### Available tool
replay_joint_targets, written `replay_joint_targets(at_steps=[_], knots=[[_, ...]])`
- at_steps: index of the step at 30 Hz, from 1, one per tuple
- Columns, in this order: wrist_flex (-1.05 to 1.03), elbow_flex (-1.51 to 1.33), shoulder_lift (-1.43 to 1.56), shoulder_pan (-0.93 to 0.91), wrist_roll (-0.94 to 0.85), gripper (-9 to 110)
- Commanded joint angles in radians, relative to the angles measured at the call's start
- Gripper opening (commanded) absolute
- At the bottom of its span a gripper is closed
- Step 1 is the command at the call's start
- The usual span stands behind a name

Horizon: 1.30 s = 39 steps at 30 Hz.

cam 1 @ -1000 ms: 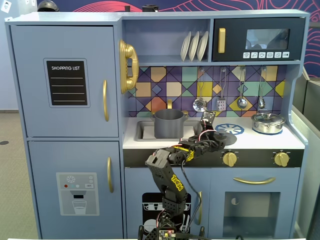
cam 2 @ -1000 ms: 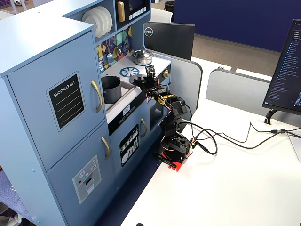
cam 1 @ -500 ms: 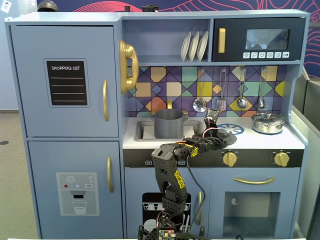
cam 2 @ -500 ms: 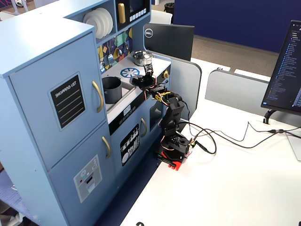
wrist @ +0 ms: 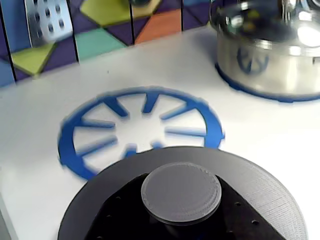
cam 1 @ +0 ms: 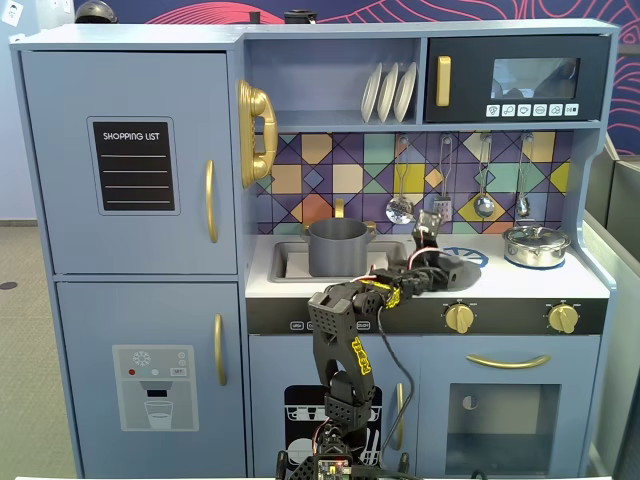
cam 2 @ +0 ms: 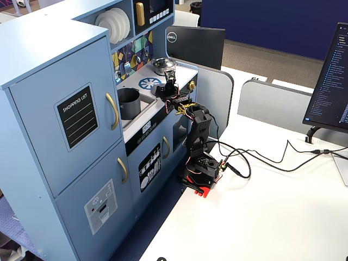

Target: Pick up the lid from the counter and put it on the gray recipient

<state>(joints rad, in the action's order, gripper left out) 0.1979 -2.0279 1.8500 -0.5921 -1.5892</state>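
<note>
The lid point(wrist: 260, 190) is a flat dark-gray disc with a round central knob point(wrist: 181, 192). In the wrist view my gripper point(wrist: 182, 217) has a black finger on each side of the knob and is shut on it. The lid sits just over the near edge of the blue burner ring point(wrist: 75, 145). In a fixed view the gripper point(cam 1: 430, 262) and lid point(cam 1: 458, 268) are over the counter, right of the gray recipient point(cam 1: 338, 248), an open matte gray pot in the sink. The pot also shows in another fixed view point(cam 2: 128, 103), left of the gripper point(cam 2: 166, 87).
A shiny silver pot with its own lid point(cam 1: 536, 244) stands on the right burner, also in the wrist view point(wrist: 270, 45). Utensils point(cam 1: 400, 208) hang on the tiled back wall. The sink point(cam 1: 290, 262) lies left of the white counter point(cam 1: 500, 285).
</note>
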Motion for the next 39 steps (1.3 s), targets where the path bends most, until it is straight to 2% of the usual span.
replay_joint_targets(at_steps=[1,7,15,22,39], knots=[[-0.06,0.143,0.071,0.02,-0.02,0],[-0.27,0.301,0.212,0.074,-0.002,0],[-0.486,0.448,0.333,0.268,0.087,0],[-0.505,0.41,0.356,0.451,0.048,0],[-0.407,0.264,0.279,0.575,0.006,0]])
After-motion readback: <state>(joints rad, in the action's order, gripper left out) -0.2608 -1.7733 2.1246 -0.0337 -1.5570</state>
